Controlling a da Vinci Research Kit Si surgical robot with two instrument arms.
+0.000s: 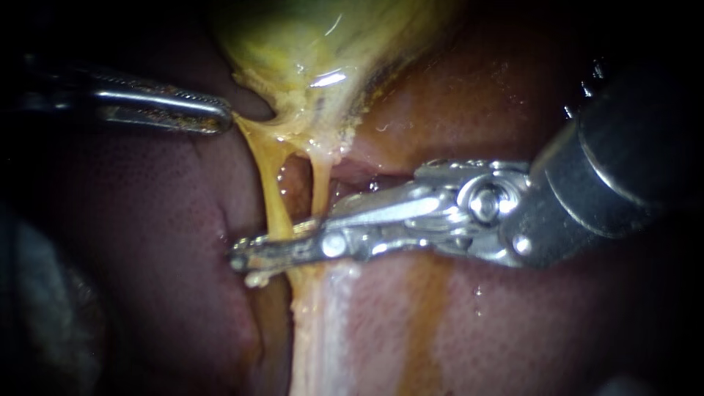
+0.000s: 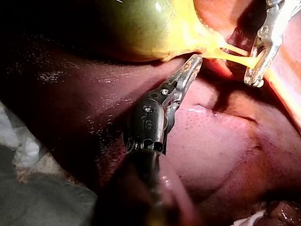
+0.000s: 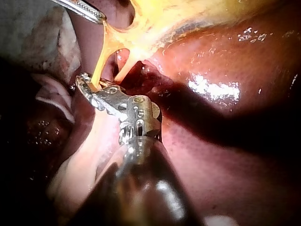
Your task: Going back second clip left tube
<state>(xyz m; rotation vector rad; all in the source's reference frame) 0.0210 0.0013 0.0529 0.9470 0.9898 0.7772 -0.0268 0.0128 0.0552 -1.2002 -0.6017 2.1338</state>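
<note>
Two yellow tubes run down from the gallbladder (image 1: 308, 51) over the liver (image 1: 147, 242): the left tube (image 1: 274, 199) and the right tube (image 1: 320, 183). My right instrument (image 1: 253, 255) reaches across both from the right. Its slim jaws lie close together around the left tube, which passes between them, as the right wrist view (image 3: 92, 88) also shows. No clip shows on either tube. My left instrument (image 1: 220, 116) sits at the upper left, its jaws shut on the yellow edge of the gallbladder's neck (image 2: 196, 57) and holding it taut.
Dark red liver (image 3: 225, 141) lies to the left and right of the tubes. A pale band of tissue (image 1: 323, 330) runs down below the right instrument. White gauze (image 2: 19, 146) lies beside the liver near the left instrument's shaft.
</note>
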